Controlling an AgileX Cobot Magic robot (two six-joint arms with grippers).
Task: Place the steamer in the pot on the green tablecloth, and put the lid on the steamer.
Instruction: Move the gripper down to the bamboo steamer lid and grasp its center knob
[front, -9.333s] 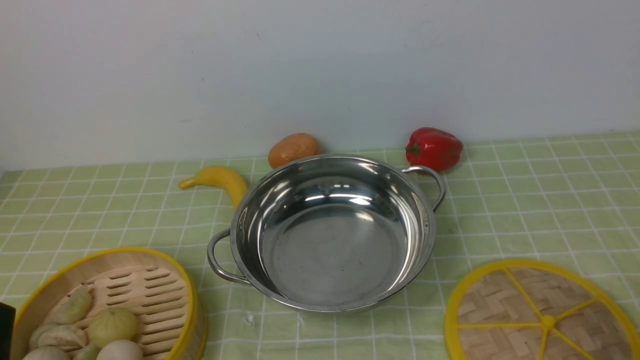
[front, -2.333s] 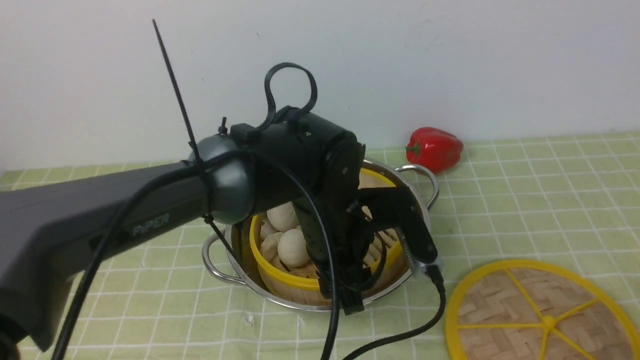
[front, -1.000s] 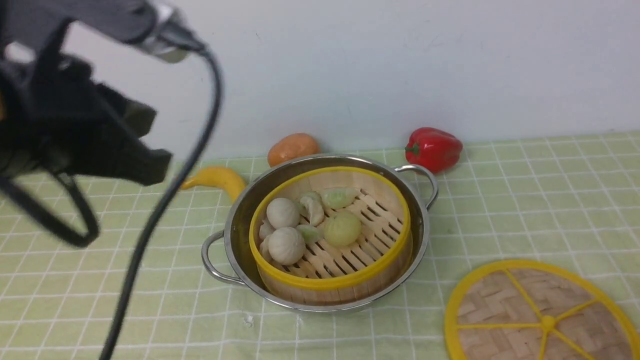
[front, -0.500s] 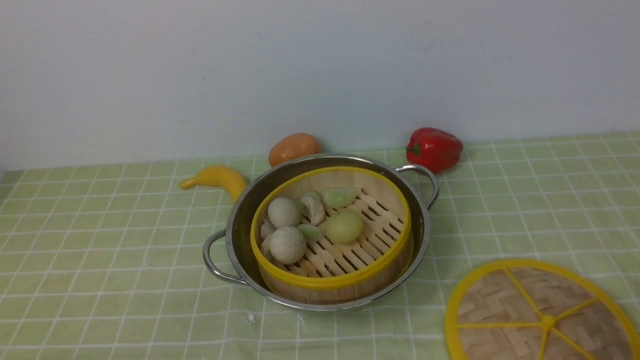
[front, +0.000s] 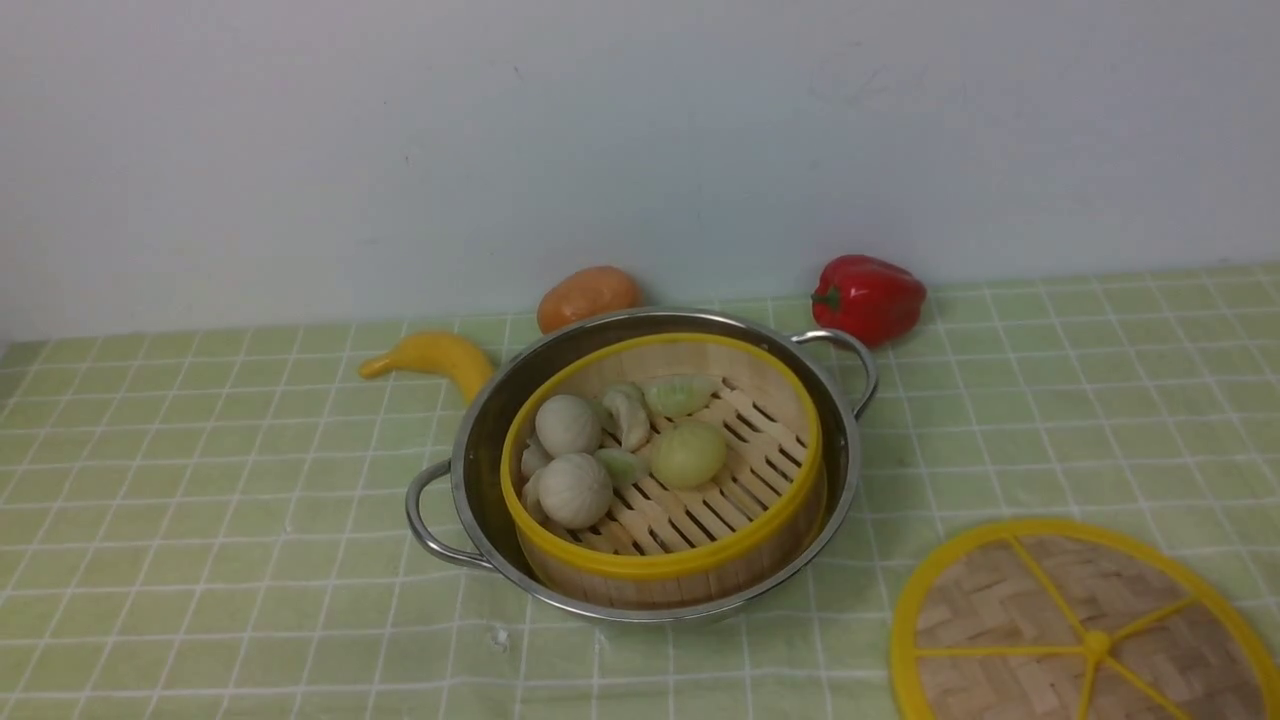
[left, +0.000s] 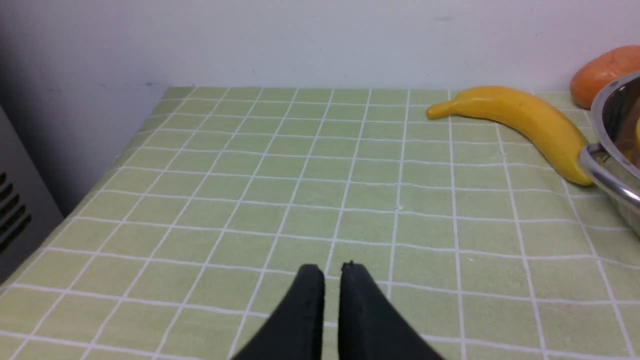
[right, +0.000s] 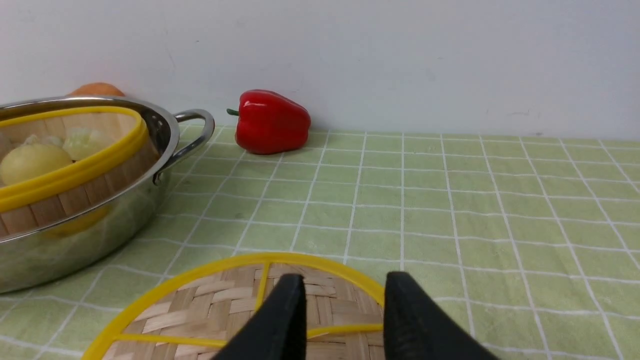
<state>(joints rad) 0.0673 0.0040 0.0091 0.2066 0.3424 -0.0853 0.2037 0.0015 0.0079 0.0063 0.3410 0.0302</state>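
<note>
A: Where to look for the steamer (front: 660, 568)?
B: Down inside the pot (front: 478, 450), upright, closer to the right wall than the left, with its yellow rim a little above the steel edge. Carries pale buns and dumplings (front: 575, 490) on the slatted floor.
A: And the pot?
B: On the green tablecloth (front: 200, 470), about mid-table. Flanked at the back by a banana (front: 435, 357) on the left, an orange fruit (front: 587, 297) just behind the rim, and a red pepper (front: 868, 297) near the right handle.
A: Any word on the lid (front: 1000, 620)?
B: Flat on the cloth, to the near right of the pot, clear of it. Not yet on the steamer.
A: Left gripper (left: 329, 267)?
B: Over bare cloth, well to the left of the pot. Open by a mere sliver at the tips, gripping nothing.
A: Right gripper (right: 344, 277)?
B: Poised over the lid in the right wrist view, with jaws part open and nothing between them. Not touching the weave.
</note>
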